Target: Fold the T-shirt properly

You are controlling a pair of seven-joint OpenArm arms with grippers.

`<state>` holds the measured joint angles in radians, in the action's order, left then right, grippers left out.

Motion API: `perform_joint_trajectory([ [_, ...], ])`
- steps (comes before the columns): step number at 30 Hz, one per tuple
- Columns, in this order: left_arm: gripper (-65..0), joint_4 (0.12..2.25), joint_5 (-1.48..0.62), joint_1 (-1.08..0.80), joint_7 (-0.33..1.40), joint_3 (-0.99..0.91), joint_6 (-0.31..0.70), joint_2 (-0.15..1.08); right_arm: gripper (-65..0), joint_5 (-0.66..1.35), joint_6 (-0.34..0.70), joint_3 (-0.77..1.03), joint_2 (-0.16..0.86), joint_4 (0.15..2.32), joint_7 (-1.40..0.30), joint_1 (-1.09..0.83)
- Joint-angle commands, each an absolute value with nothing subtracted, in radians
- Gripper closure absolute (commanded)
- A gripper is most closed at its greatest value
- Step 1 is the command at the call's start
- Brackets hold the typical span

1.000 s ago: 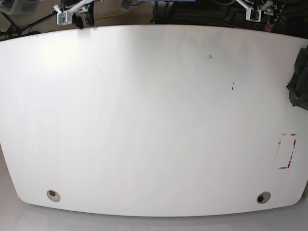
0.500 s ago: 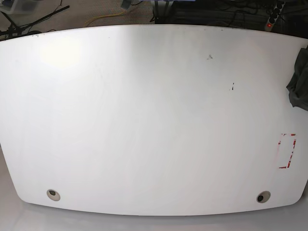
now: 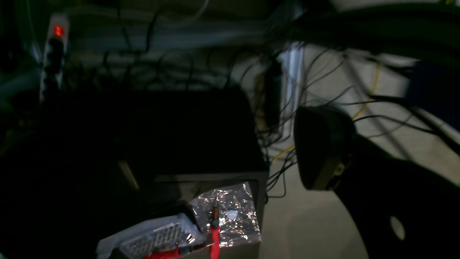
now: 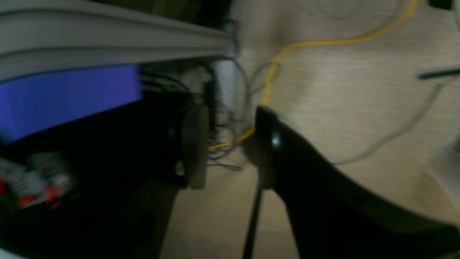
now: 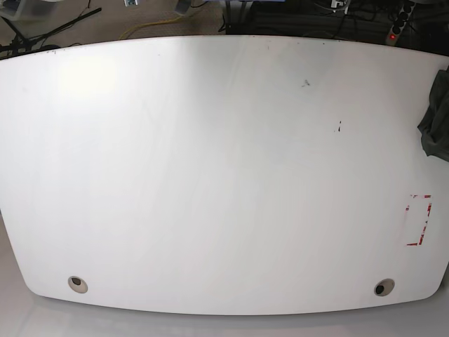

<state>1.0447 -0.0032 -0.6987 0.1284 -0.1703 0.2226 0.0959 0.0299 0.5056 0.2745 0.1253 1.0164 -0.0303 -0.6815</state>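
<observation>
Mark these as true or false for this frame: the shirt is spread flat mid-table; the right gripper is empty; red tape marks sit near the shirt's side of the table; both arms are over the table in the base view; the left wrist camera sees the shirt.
1. The T-shirt is spread flat mid-table. False: it lies bunched at the edge of the table, partly cut off by the frame.
2. The right gripper is empty. True: its jaws stand apart with only floor and cables behind.
3. Red tape marks sit on the shirt's side. True.
4. Both arms are over the table in the base view. False: neither arm reaches over it.
5. The left wrist camera sees the shirt. False: it shows cables and a dark box.
</observation>
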Motion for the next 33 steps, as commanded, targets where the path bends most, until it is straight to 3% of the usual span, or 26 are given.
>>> perform_joint_trajectory([
  [1,-52.9,0.951,-0.005,-0.645,0.114,-0.174,0.229,0.104,-20.3,-0.002,0.481,0.28,0.134,0.967,-0.018,-0.659],
  [12,-52.6,0.387,-0.001,-0.283,0.093,-0.171,0.219,0.107,-20.6,-0.097,0.409,0.28,0.127,0.608,-0.018,-0.414],
  [15,-52.6,0.271,0.053,-0.216,0.036,-0.16,0.137,0.107,-20.6,-0.108,0.386,0.28,0.124,0.533,-0.018,-0.358],
  [19,-52.6,0.193,0.113,-0.153,0.016,-0.159,0.067,0.101,-20.8,-0.11,0.358,0.28,0.122,0.476,-0.018,-0.3],
  [33,-52.6,0.148,0.114,-0.093,0.019,-0.159,0.058,0.099,-20.8,-0.11,0.354,0.28,0.122,0.366,-0.018,-0.2],
])
